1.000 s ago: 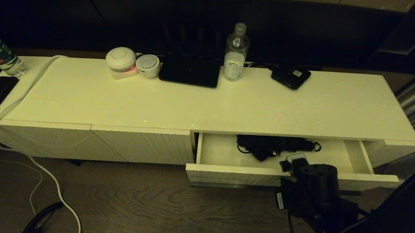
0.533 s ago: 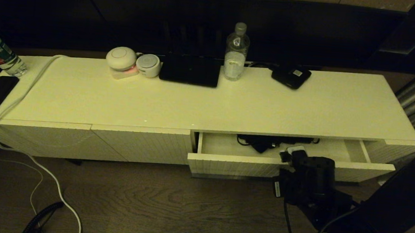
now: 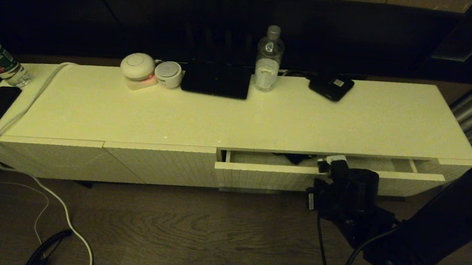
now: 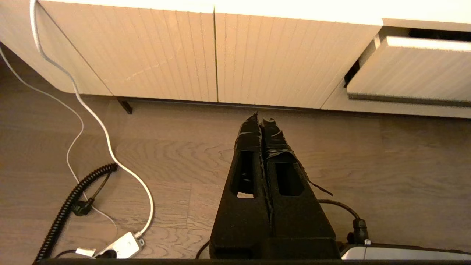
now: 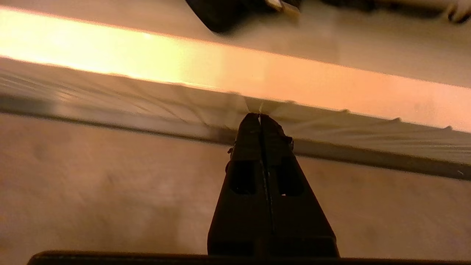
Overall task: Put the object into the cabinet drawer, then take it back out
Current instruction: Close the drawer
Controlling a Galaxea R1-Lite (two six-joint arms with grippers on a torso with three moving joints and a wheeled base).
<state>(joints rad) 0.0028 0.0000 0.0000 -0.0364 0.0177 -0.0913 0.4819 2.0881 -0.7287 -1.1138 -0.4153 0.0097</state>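
Here, in the head view, the cabinet drawer (image 3: pixel 266 175) stands nearly shut under the right half of the cream tabletop (image 3: pixel 237 115), with only a narrow slot left open behind its ribbed front. Inside that slot a dark object (image 3: pixel 297 157) shows in part, lying toward the back and too hidden to identify. The right hand (image 3: pixel 329 167) is at the drawer's upper front edge, right of its middle; this view does not show how its fingers stand. On the tabletop sit a water bottle (image 3: pixel 268 59), two round white devices (image 3: pixel 148 71) and a flat black device (image 3: pixel 216 79), all well away from the drawer. The left wrist view shows the left hand (image 4: pixel 262 119) with fingers pressed together and empty, low over the wood floor (image 4: pixel 147 154) before the handle-less ribbed panels (image 4: pixel 206 59), apparently idle; the drawer's front and its dark handle strip appear at the far edge. The right wrist view shows the right hand's fingers closed on each other, holding nothing, their tips at or against the ribbed drawer front just above the handle strip (image 5: pixel 368 156); actual contact cannot be confirmed. Judged from this, the object is already stowed and the closing push is nearly finished; reopening the drawer and retrieving the object remain.
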